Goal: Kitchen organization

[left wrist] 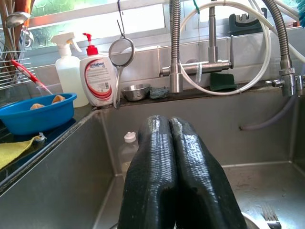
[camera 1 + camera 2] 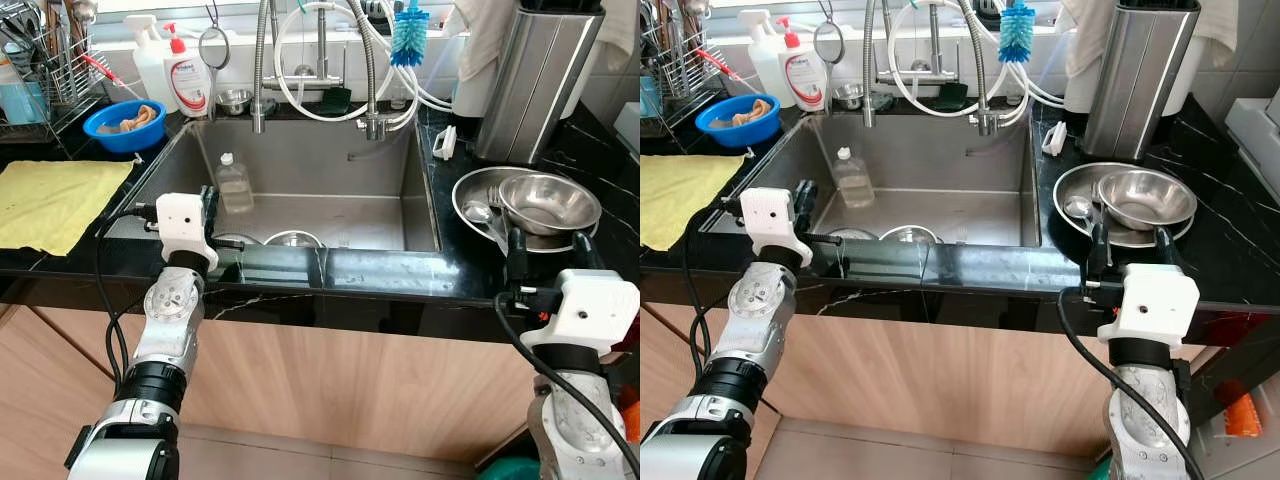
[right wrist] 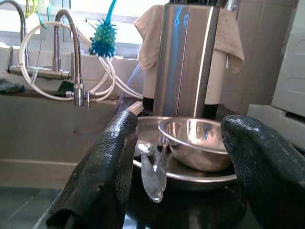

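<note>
We are holding our right gripper (image 2: 545,250) with fingers spread wide, facing the shiny round steel bowl (image 2: 548,203) nested on a wider steel plate (image 2: 476,193) on the black marble counter (image 2: 590,160), apparently lining up a grasp. A steel spoon (image 3: 151,174) is lying on the plate's rim. Our left gripper (image 1: 170,176) is hovering over the brushed steel sink (image 2: 320,160), its ribbed black fingers pressed together, holding nothing.

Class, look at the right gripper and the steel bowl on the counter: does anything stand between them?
Nothing blocks it. The right gripper, fingers open, faces the steel bowl directly. A spoon and fork lie on the plate beside the bowl, nearer the sink.
</note>
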Robot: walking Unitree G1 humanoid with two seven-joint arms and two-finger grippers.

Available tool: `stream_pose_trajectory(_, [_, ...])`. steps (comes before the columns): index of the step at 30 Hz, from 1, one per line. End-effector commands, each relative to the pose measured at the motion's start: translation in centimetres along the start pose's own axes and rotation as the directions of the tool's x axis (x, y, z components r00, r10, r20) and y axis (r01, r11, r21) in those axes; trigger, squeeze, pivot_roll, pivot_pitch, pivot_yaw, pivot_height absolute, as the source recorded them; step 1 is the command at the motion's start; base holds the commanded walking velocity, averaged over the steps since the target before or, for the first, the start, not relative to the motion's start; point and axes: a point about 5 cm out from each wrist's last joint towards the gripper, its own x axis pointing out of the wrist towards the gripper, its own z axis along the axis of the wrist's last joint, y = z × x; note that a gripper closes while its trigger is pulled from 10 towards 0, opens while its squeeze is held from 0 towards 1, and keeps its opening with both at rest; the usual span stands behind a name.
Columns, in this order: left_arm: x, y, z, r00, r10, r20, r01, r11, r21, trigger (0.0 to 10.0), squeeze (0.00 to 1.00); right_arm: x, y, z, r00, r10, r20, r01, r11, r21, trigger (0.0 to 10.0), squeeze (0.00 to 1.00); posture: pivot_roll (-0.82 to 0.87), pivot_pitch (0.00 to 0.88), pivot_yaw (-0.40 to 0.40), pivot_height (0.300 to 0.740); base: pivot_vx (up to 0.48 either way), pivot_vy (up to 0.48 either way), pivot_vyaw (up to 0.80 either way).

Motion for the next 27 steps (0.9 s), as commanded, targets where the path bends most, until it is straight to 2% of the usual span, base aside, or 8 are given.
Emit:
stream_pose_trajectory(1, [-0.1,0.0,0.0,1.000,-0.008,-0.005,0.008,1.000,0.010,10.0,0.00,0.4,0.2,-0.1,1.000,0.020,-0.010,-0.020,1.000,0.012,10.0,0.00,-0.07,0.000,0.083,0.740,0.000,0.000,0.00])
stream_pose_trajectory(14, [-0.1,0.1,0.0,1.000,-0.006,-0.002,0.006,1.000,0.011,10.0,0.00,0.7,1.4,-1.1,0.989,0.125,-0.082,-0.123,0.992,0.022,10.0,0.00,-0.06,0.000,0.080,0.740,0.000,0.000,0.00])
stream_pose_trajectory(23, [-0.1,0.0,0.1,1.000,-0.007,0.000,0.007,1.000,0.010,10.0,0.00,0.8,1.2,-1.5,0.987,0.115,-0.114,-0.114,0.993,0.017,9.9,0.00,-0.06,0.000,0.077,0.740,0.000,0.000,0.00])
stream_pose_trajectory(24, [-0.1,0.0,0.1,1.000,-0.007,0.000,0.007,1.000,0.010,10.0,0.00,0.8,1.2,-1.5,0.987,0.115,-0.114,-0.114,0.993,0.019,5.5,0.00,-0.06,0.000,0.077,0.740,0.000,0.000,0.00])
stream_pose_trajectory(25, [-0.1,0.0,0.0,1.000,-0.006,0.000,0.006,1.000,0.010,10.0,0.00,0.8,1.2,-1.5,0.987,0.114,-0.116,-0.113,0.993,0.018,4.2,0.00,-0.06,0.000,0.077,0.740,0.000,0.000,0.00])
stream_pose_trajectory(26, [-0.1,0.0,0.0,1.000,-0.006,-0.001,0.006,1.000,0.010,10.0,0.00,0.8,1.1,-1.5,0.987,0.114,-0.116,-0.112,0.994,0.018,1.4,0.00,-0.06,0.000,0.077,0.740,0.000,0.000,0.00])
stream_pose_trajectory(27, [-0.1,0.0,0.0,1.000,-0.006,-0.002,0.006,1.000,0.010,10.0,0.00,0.8,1.1,-1.5,0.987,0.114,-0.116,-0.113,0.993,0.018,0.0,0.00,-0.06,0.000,0.076,0.740,0.000,0.000,0.00])
